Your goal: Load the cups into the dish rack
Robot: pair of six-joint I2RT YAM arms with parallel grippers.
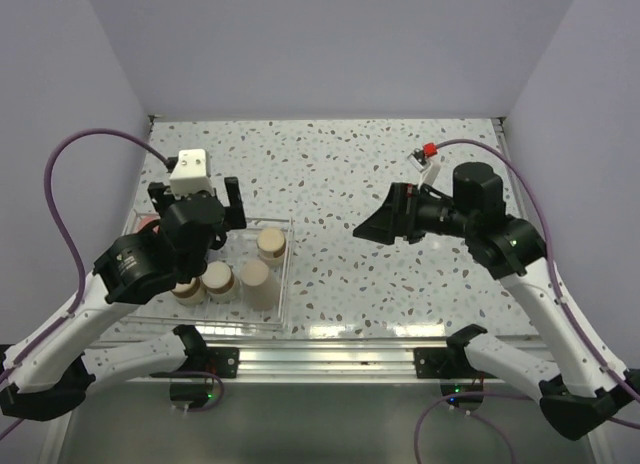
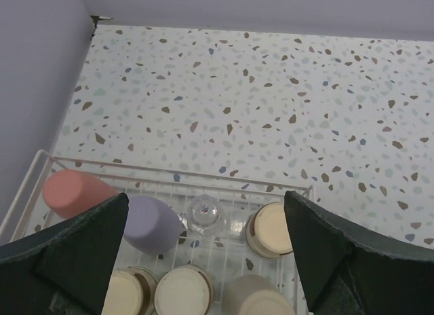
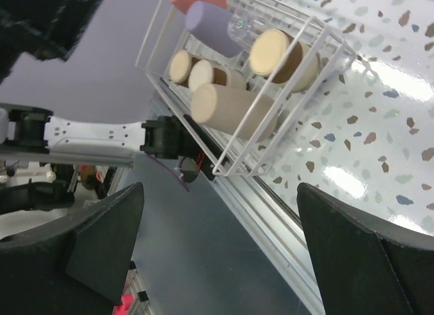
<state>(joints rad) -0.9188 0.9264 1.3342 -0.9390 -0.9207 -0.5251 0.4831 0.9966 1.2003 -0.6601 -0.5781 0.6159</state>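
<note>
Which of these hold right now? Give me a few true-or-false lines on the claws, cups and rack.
1. The left claw is open and empty. True.
2. The right claw grips a cup. False: it is open and empty.
3. The coral cup sits in the rack next to the lavender cup. True.
4. The clear cup stands outside the rack. False: it is inside, between the lavender cup and a tan cup.
5. The rack is below the right claw. False: it is below the left claw.
</note>
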